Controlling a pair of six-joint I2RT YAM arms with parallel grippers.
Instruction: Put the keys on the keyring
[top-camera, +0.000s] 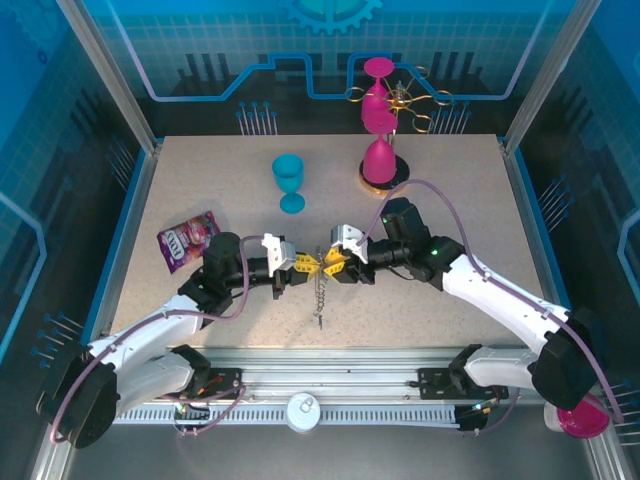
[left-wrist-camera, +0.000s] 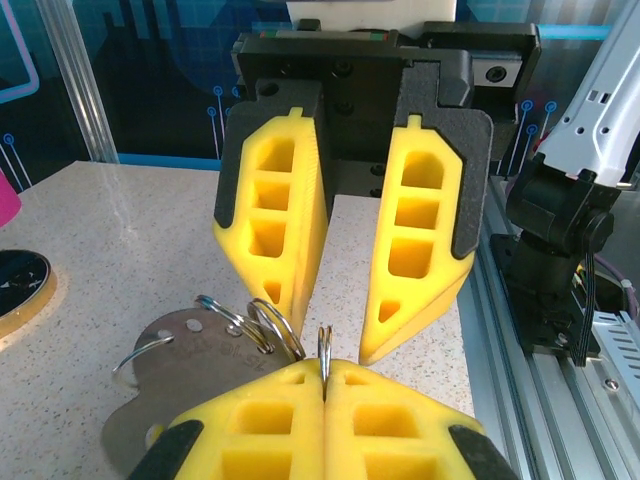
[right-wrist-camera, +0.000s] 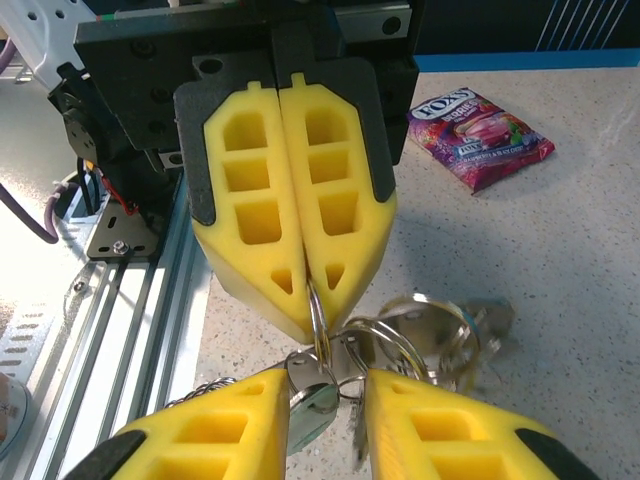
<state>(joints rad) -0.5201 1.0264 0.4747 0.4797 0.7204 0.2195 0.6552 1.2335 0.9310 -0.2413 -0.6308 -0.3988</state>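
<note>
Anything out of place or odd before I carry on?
A pink object lies beyond the near right corner of the table, partly hidden by the right arm. The snack packet lies flat and the blue goblet stands upright.

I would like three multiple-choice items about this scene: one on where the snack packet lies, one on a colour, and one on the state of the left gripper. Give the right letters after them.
1. Where does the purple snack packet lie?
A. on the table, on the left arm's side
B. inside a cup
C. on top of a stand

2. What colour is the goblet that stands alone?
A. pink
B. yellow
C. blue

3. How is the left gripper?
A. wide open
B. shut on the keyring
C. shut on the packet

Answers:
1 A: in the top view the packet lies flat on the table just left of the left arm.
2 C: its bowl, stem and foot are all blue.
3 B: its jaws meet, with a thin ring pinched between them.
</note>
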